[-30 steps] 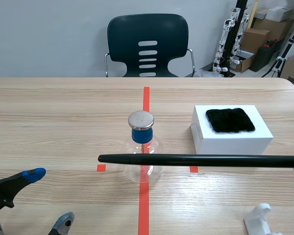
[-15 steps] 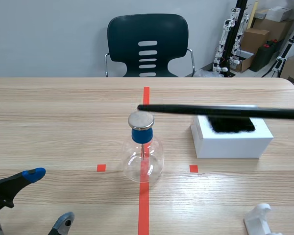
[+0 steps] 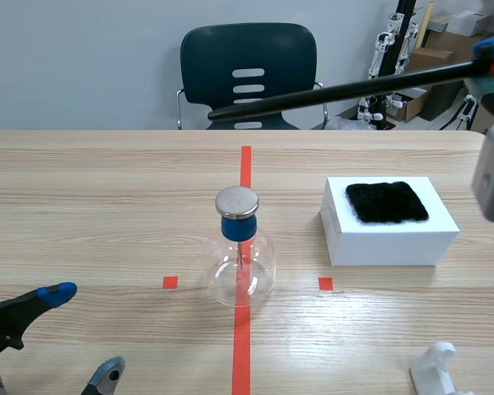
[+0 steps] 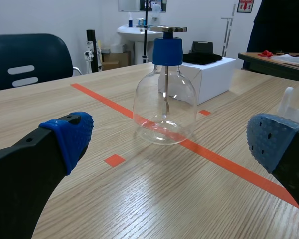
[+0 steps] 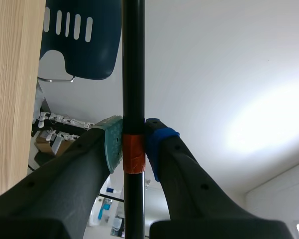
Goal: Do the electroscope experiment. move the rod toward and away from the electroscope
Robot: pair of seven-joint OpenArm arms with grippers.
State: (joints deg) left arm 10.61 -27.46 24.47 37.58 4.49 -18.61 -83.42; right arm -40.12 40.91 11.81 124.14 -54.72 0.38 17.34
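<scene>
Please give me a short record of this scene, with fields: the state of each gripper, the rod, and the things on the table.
right gripper: shut on the rod, raised high
rod: black, slanted, well clear above the electroscope
left gripper: open, low, holding nothing
electroscope: upright on the red tape line
white box: on the right arm's side, black cloth on top

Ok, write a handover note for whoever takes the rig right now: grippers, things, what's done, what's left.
Left gripper: open, empty, low near the electroscope.
Right gripper: shut on the black rod, raised high; the rod tip is well clear of the electroscope's metal plate.
Done: rod passed close to the plate moments ago, then lifted away.
Left: bring it toward the plate again, then away.
</scene>
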